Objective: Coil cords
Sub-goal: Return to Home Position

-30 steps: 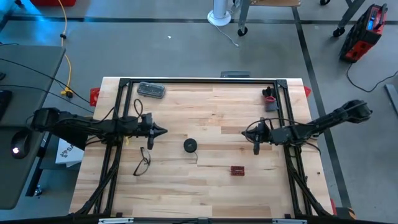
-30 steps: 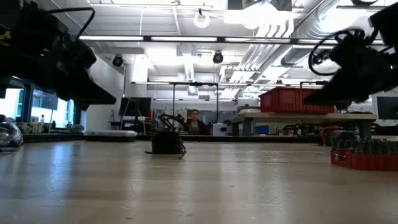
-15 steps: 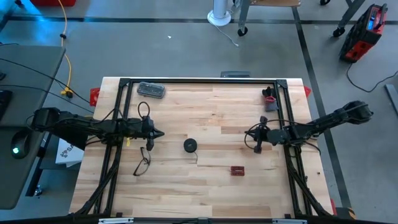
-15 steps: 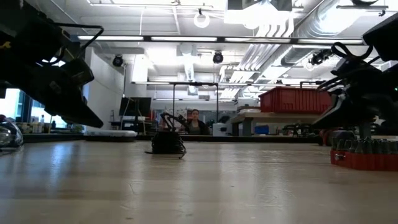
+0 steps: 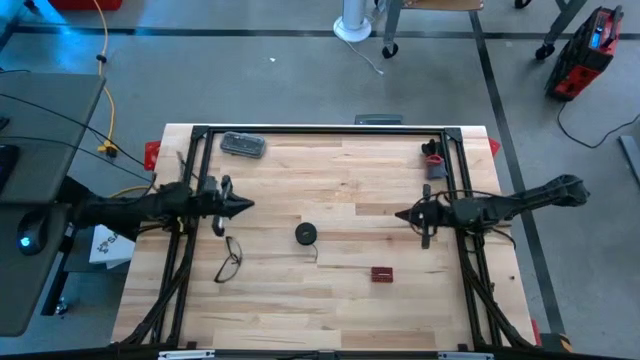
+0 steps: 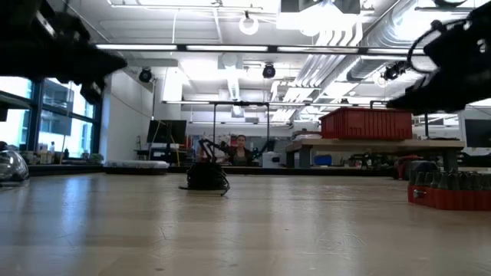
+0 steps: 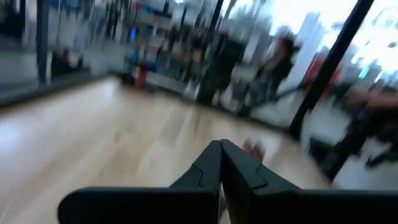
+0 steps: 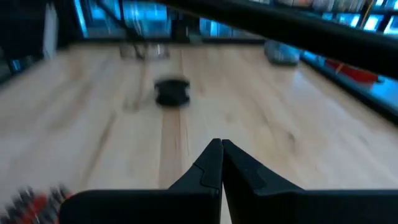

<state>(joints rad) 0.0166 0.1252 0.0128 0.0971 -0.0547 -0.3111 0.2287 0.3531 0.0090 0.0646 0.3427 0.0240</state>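
The cords' small round black reel (image 5: 307,234) lies flat on the wooden table near its middle, and a short thin dark wire (image 5: 317,254) trails from it toward the near edge. The low view shows the reel (image 6: 205,175) resting on the tabletop, and it also appears in the right wrist view (image 8: 171,91). My left gripper (image 5: 249,205) hangs shut above the table, left of the reel, pointing level to the right, over it. My right gripper (image 5: 399,214) hangs shut to the reel's right. Neither holds anything; the shut fingertips show in each wrist view (image 7: 220,145) (image 8: 221,144).
Black-framed eyeglasses (image 5: 230,262) lie near the left gripper, toward the near edge. A small red block (image 5: 381,273) sits near-right of the reel. A grey case (image 5: 243,145) lies at the far left and a dark holder (image 5: 433,160) at the far right. A black frame (image 5: 320,130) borders the table.
My left gripper has drawn back toward the table's left edge and risen, tipping up to level. My right gripper has pulled back slightly toward the right edge, risen a little and rolled about its axis. Both stay shut. The reel and wire have not moved.
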